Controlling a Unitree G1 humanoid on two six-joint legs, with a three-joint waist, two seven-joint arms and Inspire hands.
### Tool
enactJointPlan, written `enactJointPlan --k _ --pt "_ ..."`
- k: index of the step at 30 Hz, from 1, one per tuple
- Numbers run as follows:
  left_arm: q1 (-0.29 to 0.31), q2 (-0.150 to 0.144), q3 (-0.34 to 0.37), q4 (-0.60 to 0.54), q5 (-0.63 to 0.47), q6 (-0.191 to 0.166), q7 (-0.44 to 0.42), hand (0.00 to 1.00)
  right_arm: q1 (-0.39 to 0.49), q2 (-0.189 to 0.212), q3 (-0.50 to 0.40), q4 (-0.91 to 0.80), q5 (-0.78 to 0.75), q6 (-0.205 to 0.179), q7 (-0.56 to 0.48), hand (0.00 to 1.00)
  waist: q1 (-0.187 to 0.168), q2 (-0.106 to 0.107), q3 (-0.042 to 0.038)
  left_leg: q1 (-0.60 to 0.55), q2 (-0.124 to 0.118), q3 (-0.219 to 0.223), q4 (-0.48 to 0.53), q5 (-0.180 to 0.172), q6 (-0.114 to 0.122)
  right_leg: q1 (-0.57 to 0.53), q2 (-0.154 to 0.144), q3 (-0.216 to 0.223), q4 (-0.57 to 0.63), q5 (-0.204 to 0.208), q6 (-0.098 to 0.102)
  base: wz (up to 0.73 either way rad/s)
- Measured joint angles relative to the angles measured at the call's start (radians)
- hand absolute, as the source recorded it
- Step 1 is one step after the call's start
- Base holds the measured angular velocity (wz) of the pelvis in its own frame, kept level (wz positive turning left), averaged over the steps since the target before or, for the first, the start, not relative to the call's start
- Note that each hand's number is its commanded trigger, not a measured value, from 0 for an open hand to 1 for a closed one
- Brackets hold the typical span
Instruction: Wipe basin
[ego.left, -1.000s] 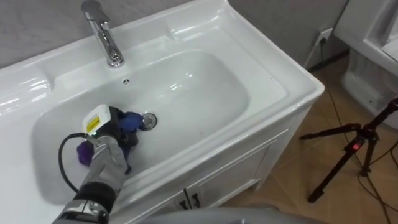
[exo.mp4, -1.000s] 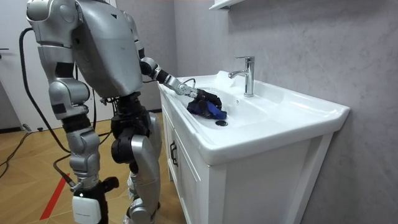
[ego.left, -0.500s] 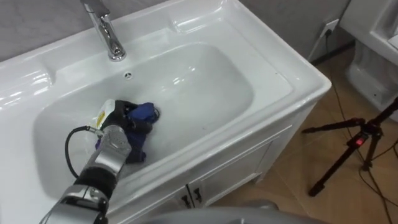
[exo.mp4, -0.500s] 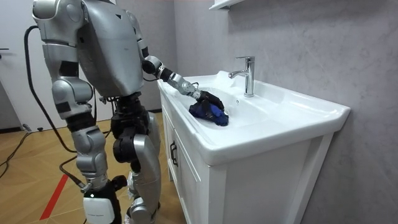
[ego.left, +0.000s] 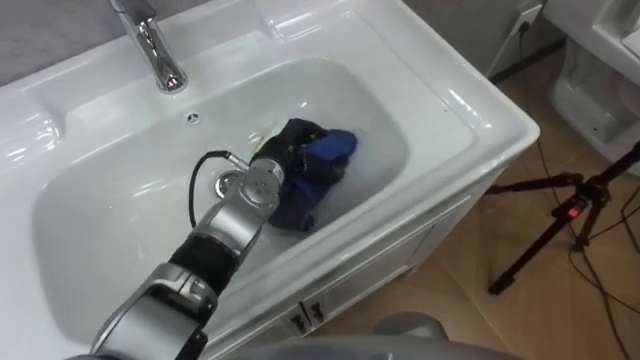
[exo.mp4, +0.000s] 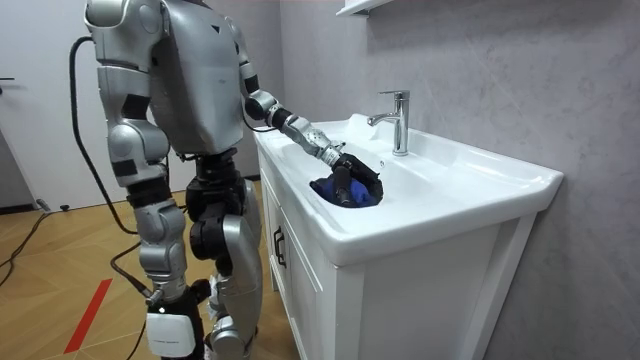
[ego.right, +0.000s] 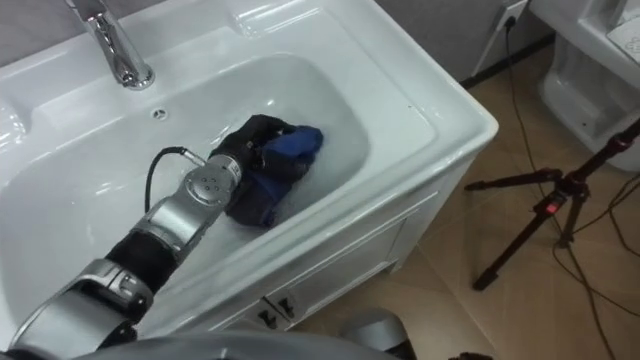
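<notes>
The white basin (ego.left: 440, 95) is set in a vanity top, with a chrome tap (ego.left: 150, 45) at its back and the drain (ego.left: 228, 183) in the middle of the bowl. A blue cloth (ego.left: 322, 158) lies bunched on the bowl's right slope, beyond the drain. My left hand (ego.left: 290, 150) lies on top of it, its dark fingers curled into the folds. The left arm reaches in from the lower left. In the room view the same hand (exo.mp4: 345, 170) presses the cloth (exo.mp4: 362, 193) inside the basin. My right arm hangs at my side, with the right hand (exo.mp4: 158, 215) low by the hip.
White cabinet doors (ego.left: 330, 300) sit below the basin's front edge. A black tripod (ego.left: 565, 215) with a red light stands on the wooden floor to the right. A white fixture (ego.left: 600, 80) is at the far right. Cables trail across the floor.
My left hand has dragged the blue cloth from left of the drain, across it, up the bowl's right side. In the room view I have shifted closer along the vanity.
</notes>
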Motion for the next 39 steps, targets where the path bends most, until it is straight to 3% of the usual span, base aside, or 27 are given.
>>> enactJointPlan --k 5,12,17,19,30,39 --pt "-0.002 0.011 -0.048 -0.120 -0.024 0.006 -0.041 1.00 -0.027 -0.001 0.000 0.002 0.026 -0.029 -0.017 0.00 -0.019 0.007 -0.0012 -0.012 0.000 -0.008 0.001 0.000 0.000 0.000 -0.002 -0.010 -0.001 0.000 0.000 0.07" --pt "-0.045 0.007 -0.072 -0.265 -0.027 0.016 -0.082 1.00 -0.040 -0.002 0.038 0.041 0.090 -0.031 -0.034 0.00 -0.024 0.033 0.0013 -0.037 0.001 -0.010 0.033 -0.001 0.001 0.000 -0.006 -0.018 -0.016 0.003 0.001 0.05" --pt "-0.102 -0.064 -0.077 -0.273 -0.066 0.013 -0.103 1.00 -0.047 -0.010 0.049 0.036 0.105 -0.047 -0.043 0.00 -0.025 0.049 0.0089 -0.038 0.001 -0.008 0.034 -0.001 0.001 -0.002 -0.006 -0.020 -0.017 0.003 0.000 0.00" --pt "-0.110 -0.073 -0.093 -0.273 -0.094 0.013 -0.109 1.00 -0.047 -0.010 0.050 0.036 0.107 -0.048 -0.043 0.00 -0.026 0.049 0.0090 -0.039 0.003 -0.007 0.034 -0.001 0.001 -0.003 -0.003 -0.019 -0.018 0.002 -0.001 -0.02" --pt "-0.125 -0.079 -0.109 -0.332 -0.123 0.015 -0.126 1.00 -0.041 -0.011 0.052 0.060 0.191 -0.051 -0.078 0.00 -0.026 0.052 0.0067 -0.038 0.007 -0.005 0.030 -0.001 0.001 -0.001 0.000 -0.025 -0.020 0.004 -0.003 0.00" --pt "-0.125 -0.067 -0.110 -0.314 -0.079 0.049 -0.126 1.00 -0.050 -0.018 0.059 0.078 0.206 -0.038 -0.075 0.00 -0.025 0.052 0.0073 -0.037 0.009 -0.005 0.030 -0.001 0.001 -0.002 0.001 -0.025 -0.018 0.005 -0.005 -0.01"
